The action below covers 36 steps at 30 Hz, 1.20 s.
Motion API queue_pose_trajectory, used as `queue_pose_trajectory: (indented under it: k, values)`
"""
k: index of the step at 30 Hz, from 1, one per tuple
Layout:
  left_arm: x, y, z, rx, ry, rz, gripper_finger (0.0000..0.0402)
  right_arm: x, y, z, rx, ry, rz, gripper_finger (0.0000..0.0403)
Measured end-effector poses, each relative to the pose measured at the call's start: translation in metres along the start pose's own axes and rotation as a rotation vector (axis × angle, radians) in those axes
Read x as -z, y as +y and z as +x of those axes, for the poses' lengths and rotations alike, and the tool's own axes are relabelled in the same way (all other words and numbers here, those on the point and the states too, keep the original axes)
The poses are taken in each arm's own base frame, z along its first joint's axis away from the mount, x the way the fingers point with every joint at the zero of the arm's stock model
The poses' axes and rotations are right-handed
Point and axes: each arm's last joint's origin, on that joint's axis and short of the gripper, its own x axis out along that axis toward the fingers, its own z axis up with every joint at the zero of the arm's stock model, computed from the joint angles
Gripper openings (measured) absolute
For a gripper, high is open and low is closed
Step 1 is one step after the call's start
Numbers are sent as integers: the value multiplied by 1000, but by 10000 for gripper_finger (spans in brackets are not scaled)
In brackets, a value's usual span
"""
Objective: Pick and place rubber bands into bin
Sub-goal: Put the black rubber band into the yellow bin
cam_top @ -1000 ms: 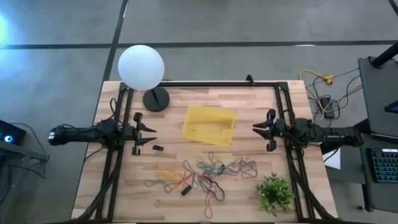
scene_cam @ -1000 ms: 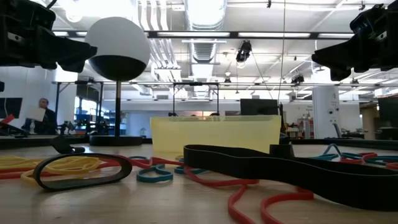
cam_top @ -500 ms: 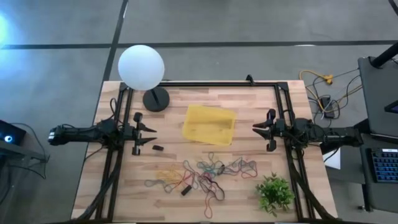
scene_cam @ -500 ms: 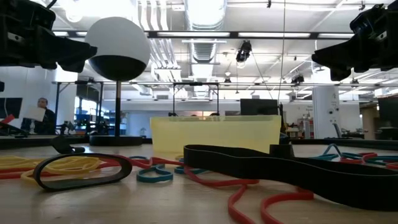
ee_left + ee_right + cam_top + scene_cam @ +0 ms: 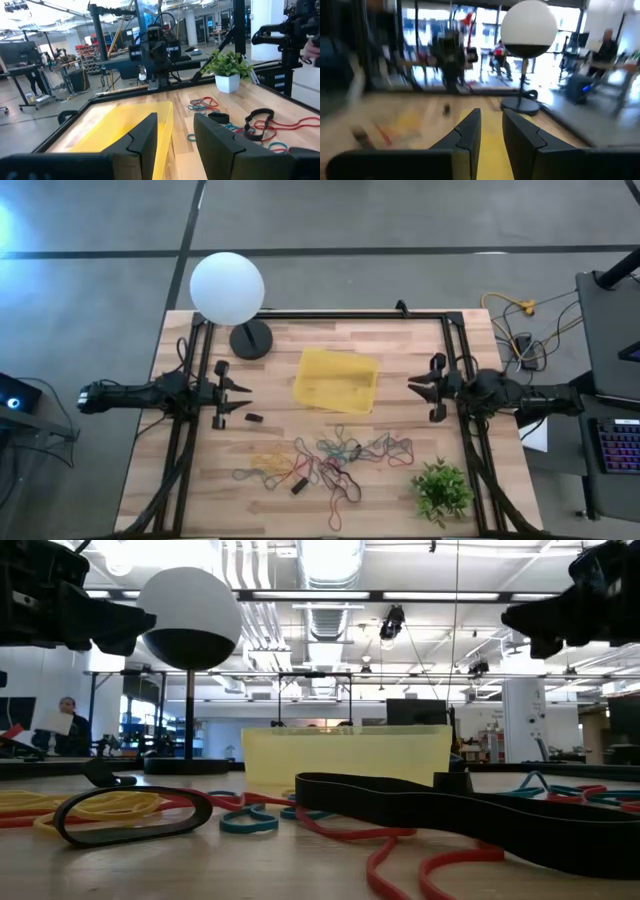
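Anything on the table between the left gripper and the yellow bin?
High view: bare wood between the left gripper and the bin, apart from a small black block lying just below that line.

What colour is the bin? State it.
The bin is translucent yellow; the high view shows it best.

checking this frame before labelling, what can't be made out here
- High view: the tangled thin coloured rubber bands overlap and are too small to count.
- Low view: the translucent yellow plastic bin shows only its wall; its inside is hidden.
- Right wrist view: motion blur smears the wooden table, so bands there are unreadable.
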Motion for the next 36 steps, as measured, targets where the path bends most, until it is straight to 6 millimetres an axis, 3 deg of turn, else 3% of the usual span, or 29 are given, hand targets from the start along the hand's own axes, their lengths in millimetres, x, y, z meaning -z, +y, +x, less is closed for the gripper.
queue_pose_trajectory:
  k: [4,11,20,26,30,36]
  values:
    - [-2,0,0,-2,-17,0,113,-5,0,0,-5,-49,309,68]
    - [-15,0,-1,54,-160,-38,113,-5,0,0,-13,-52,563,68]
    - [-24,0,-3,99,-257,-93,113,13,0,7,49,117,476,68]
    - [-22,0,-2,121,-220,-244,113,20,-1,15,102,180,419,68]
    - [-14,-1,2,126,-137,-253,113,13,5,25,-71,129,398,68]
    - [13,-9,12,225,170,-356,113,2,21,45,-227,18,200,68]
